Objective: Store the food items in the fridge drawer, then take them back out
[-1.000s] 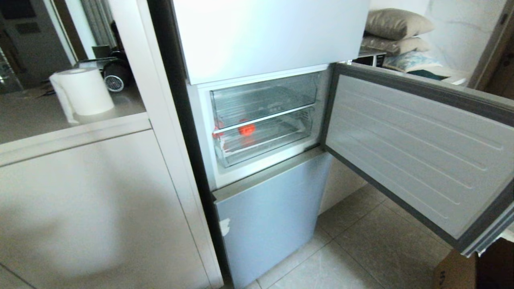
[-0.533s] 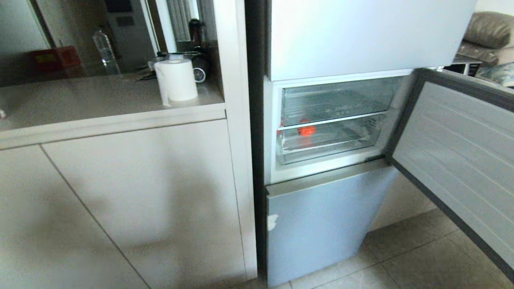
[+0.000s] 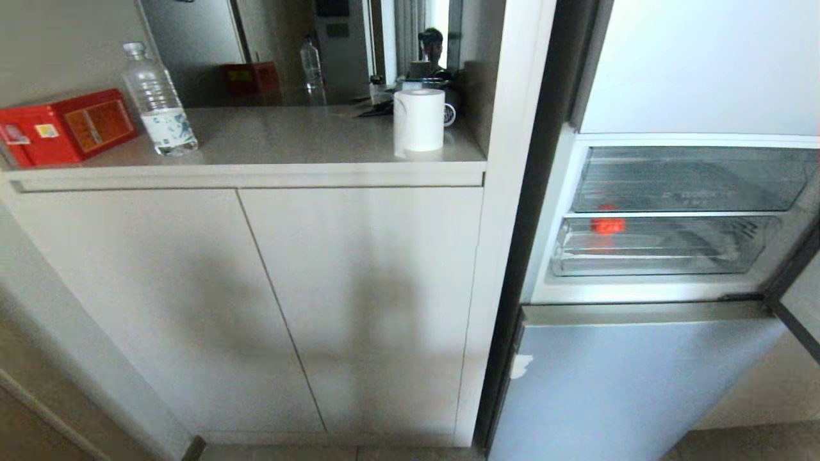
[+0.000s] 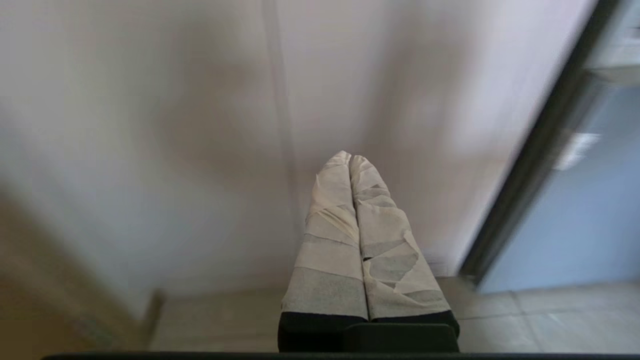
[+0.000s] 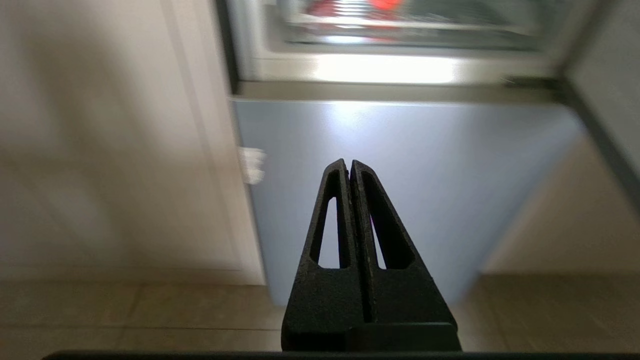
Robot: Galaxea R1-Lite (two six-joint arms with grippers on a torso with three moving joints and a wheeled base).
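While red fruit [image 3: 606, 225] sits in fridge drawer [image 3: 660, 262], both claws closed

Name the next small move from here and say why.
Probably keep turning the base slightly left, away from the fridge. In the head view the fridge drawer, with the red fruit seen behind its clear front, sits far right, and cabinet doors fill the middle. Neither arm shows there; the left claw and right claw are both shut, hanging low, far from the drawer.
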